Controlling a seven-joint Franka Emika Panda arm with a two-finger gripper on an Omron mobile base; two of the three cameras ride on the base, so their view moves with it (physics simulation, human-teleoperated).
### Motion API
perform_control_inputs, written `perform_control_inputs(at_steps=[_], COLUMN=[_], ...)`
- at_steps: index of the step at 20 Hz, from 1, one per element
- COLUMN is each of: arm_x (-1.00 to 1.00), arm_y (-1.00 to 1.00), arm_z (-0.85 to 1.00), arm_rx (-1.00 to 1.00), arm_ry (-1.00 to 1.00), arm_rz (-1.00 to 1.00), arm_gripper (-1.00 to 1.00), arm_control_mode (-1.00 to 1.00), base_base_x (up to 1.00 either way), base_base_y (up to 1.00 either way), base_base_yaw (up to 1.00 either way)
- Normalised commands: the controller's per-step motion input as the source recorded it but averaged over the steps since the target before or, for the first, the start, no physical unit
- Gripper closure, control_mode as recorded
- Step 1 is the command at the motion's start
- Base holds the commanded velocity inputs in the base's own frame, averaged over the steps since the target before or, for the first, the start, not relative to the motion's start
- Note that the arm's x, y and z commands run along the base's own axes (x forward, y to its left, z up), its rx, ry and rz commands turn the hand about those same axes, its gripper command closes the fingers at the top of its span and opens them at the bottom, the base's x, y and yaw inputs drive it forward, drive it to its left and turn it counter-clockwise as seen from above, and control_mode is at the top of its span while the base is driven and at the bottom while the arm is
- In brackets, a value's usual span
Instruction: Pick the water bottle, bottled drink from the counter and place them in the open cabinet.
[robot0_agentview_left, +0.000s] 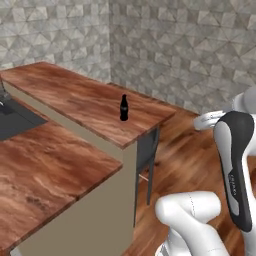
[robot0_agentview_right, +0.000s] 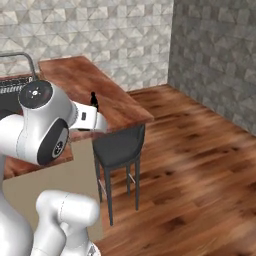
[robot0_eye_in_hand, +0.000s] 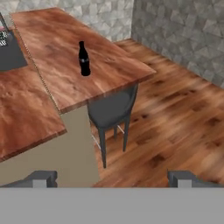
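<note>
text: none legible | arm (robot0_agentview_left: 235, 170) marking: too small to read

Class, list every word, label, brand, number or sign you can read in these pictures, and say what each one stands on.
No text can be read.
The robot arm carries a small grey marking on its dark panel, too blurred to read.
The bottled drink on the counter shows no legible label.

The reddish-brown wood-grain tabletop (robot0_agentview_left: 75, 100) has a raised bar section above a lower section. The slim black bottled drink (robot0_agentview_left: 124, 108) stands upright on the raised section, near the end by the stool and back from the edges. A dark sink (robot0_agentview_left: 15, 120) is set into the lower section.
</note>
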Motion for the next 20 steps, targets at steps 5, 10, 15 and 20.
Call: perform_control_inputs(at_steps=[5,10,15,20], arm_x=[0.00,0.00,0.00,0.00], arm_y=[0.00,0.00,0.00,0.00], arm_z=[0.00,0.00,0.00,0.00], arm_rx=[0.00,0.00,0.00,0.00], arm_ry=[0.00,0.00,0.00,0.00], arm_rz=[0.00,0.00,0.00,0.00], arm_gripper=[-1.00,-1.00,-1.00,-1.00], arm_control_mode=[1.00,1.00,1.00,1.00], base_base_x=[0.68,0.60,0.41,0.31], base_base_y=[-0.27,-0.39,-0.33,-0.26], base_base_yaw=[0.01,0.05,0.29,0.43])
